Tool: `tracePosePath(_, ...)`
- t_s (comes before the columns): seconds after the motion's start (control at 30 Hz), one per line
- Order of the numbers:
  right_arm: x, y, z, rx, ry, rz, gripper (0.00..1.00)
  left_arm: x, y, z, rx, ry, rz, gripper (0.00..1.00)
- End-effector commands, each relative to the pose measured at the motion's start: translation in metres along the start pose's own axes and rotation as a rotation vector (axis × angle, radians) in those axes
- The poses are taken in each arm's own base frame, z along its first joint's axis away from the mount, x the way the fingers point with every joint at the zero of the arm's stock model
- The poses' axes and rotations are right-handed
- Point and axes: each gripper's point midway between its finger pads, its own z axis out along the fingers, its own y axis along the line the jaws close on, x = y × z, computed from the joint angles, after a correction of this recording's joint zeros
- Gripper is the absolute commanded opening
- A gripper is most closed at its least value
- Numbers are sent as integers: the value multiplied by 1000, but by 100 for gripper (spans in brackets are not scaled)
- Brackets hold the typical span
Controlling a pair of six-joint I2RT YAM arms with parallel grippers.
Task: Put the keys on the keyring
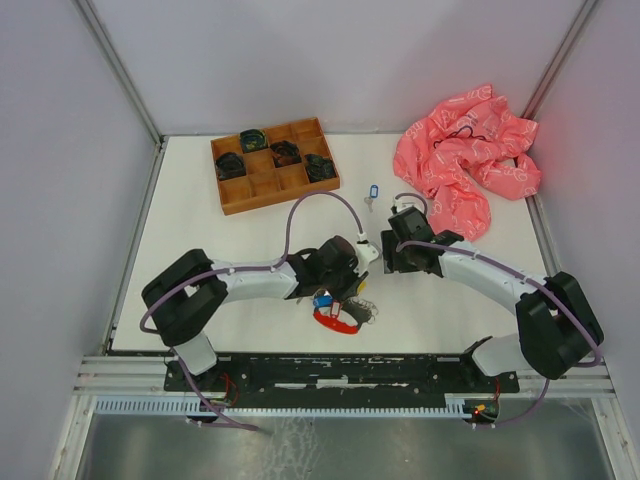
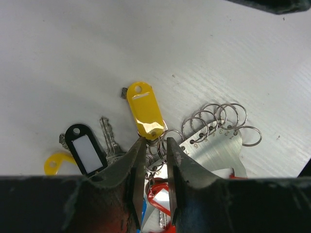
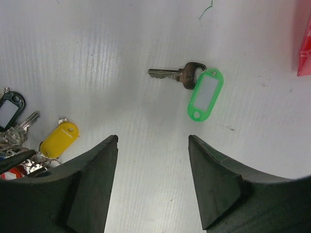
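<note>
The left jaws stand narrow, not yet pinching the keyring point(image 2: 156, 148) at its small rings, with its red loop point(image 2: 158, 191) just below, on the desk point(image 2: 73, 58). The right jaws gape empty above a key point(image 3: 172, 74) with a green tag point(image 3: 206, 94). Thin, flat and silvery, the key may skid away under a pinch, and the bunch could twist loose.

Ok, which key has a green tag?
The lone key lying in front of the open right gripper; the yellow tag and black tag sit in the bunch.
</note>
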Motion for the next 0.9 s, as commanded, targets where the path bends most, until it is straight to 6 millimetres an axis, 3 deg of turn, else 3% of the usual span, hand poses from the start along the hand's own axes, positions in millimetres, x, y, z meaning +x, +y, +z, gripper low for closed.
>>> tracePosePath(0.0, -11, 3, -4, -29, -45, 29, 68, -13, 3, 2, -27, -4, 61, 31)
tracePosePath(0.17, -10, 4, -4, -40, -37, 32, 68, -9, 6, 3, -46, 6, 51, 28)
tracePosePath(0.43, -9, 10, -3, -67, -29, 36, 67, -21, 8, 1, -69, -45, -11, 24)
tracePosePath(0.87, -8, 14, -2, -94, -19, 35, 67, -10, 13, 7, -105, 5, -108, 25)
